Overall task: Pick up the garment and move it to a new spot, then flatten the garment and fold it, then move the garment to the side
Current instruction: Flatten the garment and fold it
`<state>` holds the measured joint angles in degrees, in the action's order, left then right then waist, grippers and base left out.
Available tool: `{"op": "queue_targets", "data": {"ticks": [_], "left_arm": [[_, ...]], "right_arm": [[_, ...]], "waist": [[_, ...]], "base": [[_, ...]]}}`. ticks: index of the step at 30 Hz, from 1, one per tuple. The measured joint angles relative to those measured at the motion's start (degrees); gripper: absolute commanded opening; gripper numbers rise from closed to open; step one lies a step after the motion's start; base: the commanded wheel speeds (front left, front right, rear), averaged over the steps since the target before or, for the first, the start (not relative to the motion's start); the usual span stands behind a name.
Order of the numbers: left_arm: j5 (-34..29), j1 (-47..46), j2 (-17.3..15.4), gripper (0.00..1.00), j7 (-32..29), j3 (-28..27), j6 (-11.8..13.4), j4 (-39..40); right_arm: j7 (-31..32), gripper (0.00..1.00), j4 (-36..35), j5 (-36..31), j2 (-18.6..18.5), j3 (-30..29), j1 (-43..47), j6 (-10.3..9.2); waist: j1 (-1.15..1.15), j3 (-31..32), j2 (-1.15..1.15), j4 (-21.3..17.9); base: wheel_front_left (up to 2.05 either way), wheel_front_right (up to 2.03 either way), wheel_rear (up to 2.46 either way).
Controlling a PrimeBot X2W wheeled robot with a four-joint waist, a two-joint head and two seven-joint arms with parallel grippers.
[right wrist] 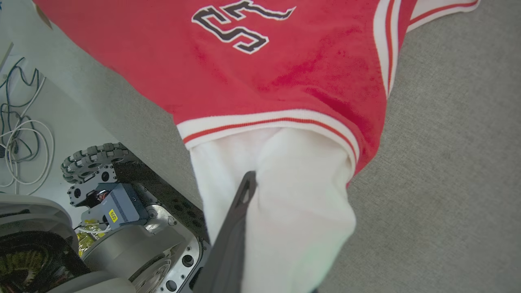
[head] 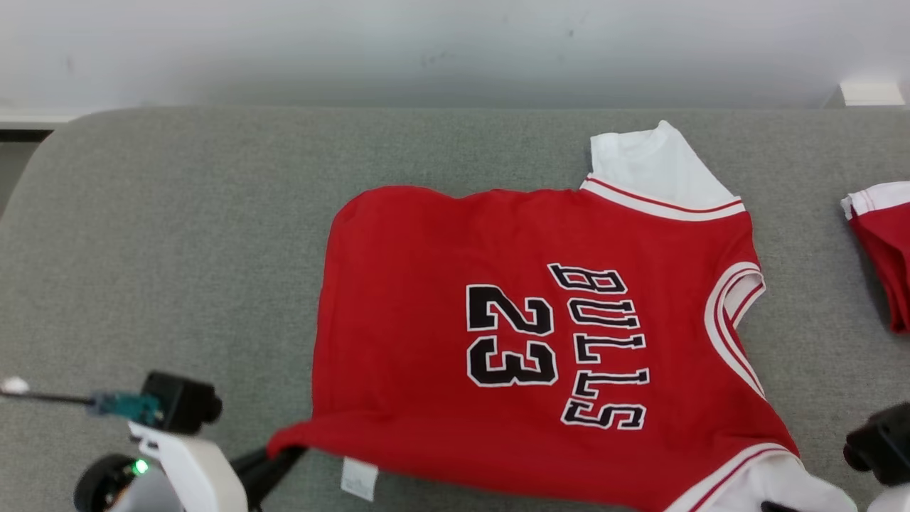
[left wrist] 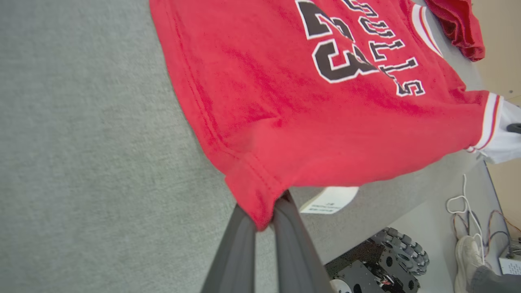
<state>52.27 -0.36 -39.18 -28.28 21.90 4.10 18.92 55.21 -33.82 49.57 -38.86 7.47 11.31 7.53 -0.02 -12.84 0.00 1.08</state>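
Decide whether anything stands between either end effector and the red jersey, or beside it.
Nothing between: the left end effector is shut on a hem corner of the red jersey, the right end effector on its white sleeve. A second red garment lies on the grey surface at the robot's right; the left side shows no obstacle.

Robot lab, loose cables (right wrist: 16,134), wheeled base (right wrist: 93,156)

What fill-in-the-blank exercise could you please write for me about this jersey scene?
1. The jersey bears the number ___.
2. The left gripper is shut on the jersey's ___ corner.
3. The right gripper is shut on a ___ sleeve.
Missing words: 23; hem; white.
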Motion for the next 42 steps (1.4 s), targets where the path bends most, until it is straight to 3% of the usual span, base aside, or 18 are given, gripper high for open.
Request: {"op": "queue_targets", "data": {"ticks": [3,11,12,13,14,17,22,27,31,35,42], "left_arm": [[1.55,-8.0,-0.58,0.0,-4.35,-0.81,-0.02,-1.27],[1.11,-24.81,5.58,0.0,-10.05,3.44,-0.83,-13.65],[0.38,-25.99,6.06,0.0,-10.04,4.07,-1.05,-15.43],[-0.45,-26.91,6.42,0.0,-10.04,4.65,-1.37,-17.02],[-0.78,-27.5,6.98,0.0,-9.95,4.99,-1.54,-18.57],[-1.18,-27.79,8.64,1.0,-8.45,5.75,-1.87,-21.27],[-0.48,-24.07,8.98,1.0,-2.42,2.5,-0.99,-21.47],[-2.44,-14.94,6.09,1.0,3.74,0.38,1.56,-14.6],[-4.27,-9.34,7.03,1.0,8.03,-0.18,4.6,-10.05],[-5.58,-7.63,8.66,1.0,10.92,0.05,6.53,-9.68],[-6.39,-8.75,10.17,1.0,12.35,1.2,5.93,-13.0]], "right_arm": [[5.31,0.0,2.64,1.32,-0.52,0.75,-8.04,0.01],[13.47,0.03,12.25,-0.19,1.02,6.1,-28.18,0.01],[13.29,0.25,13.18,-0.7,1.68,6.95,-30.16,0.01],[12.76,0.9,13.97,-1.08,2.41,7.56,-31.81,0.01],[11.62,1.0,14.7,-1.79,3.14,8.01,-33.13,0.01],[7.33,1.0,16.16,-3.58,4.66,8.82,-34.69,0.01],[-4.19,1.0,15.72,-4.74,6.58,5.34,-32.96,0.01],[-12.59,1.0,11.95,-5.01,5.92,-1.66,-21.62,0.01],[-18.22,1.0,10.45,-6.94,6.36,-4.77,-10.44,0.01],[-24.15,1.0,12.57,-9.12,9.04,-4.0,-4.79,0.01],[-31.81,1.0,22.08,-14.72,12.91,0.48,-7.65,0.01]], "waist": [[0.01,-1.49,0.0,0.53],[0.03,-6.37,0.0,1.93],[0.03,-6.94,0.0,2.01],[0.03,-7.42,0.0,2.06],[0.03,-7.8,0.0,2.06],[0.03,-8.01,0.0,1.8],[0.03,-6.34,0.0,0.82],[0.03,-3.75,0.0,-0.44],[0.02,-3.34,0.0,-0.82],[0.02,-4.07,0.0,-0.59],[0.03,-5.36,0.0,-0.71]], "base": [[0.0,0.0,0.0],[0.0,0.0,0.0],[0.0,0.0,0.0],[0.0,0.0,0.0],[0.0,0.0,0.0],[0.0,0.0,0.0],[0.0,0.0,0.0],[0.0,0.0,0.0],[0.0,0.0,0.0],[0.0,0.0,0.0],[0.0,0.0,0.0]]}}
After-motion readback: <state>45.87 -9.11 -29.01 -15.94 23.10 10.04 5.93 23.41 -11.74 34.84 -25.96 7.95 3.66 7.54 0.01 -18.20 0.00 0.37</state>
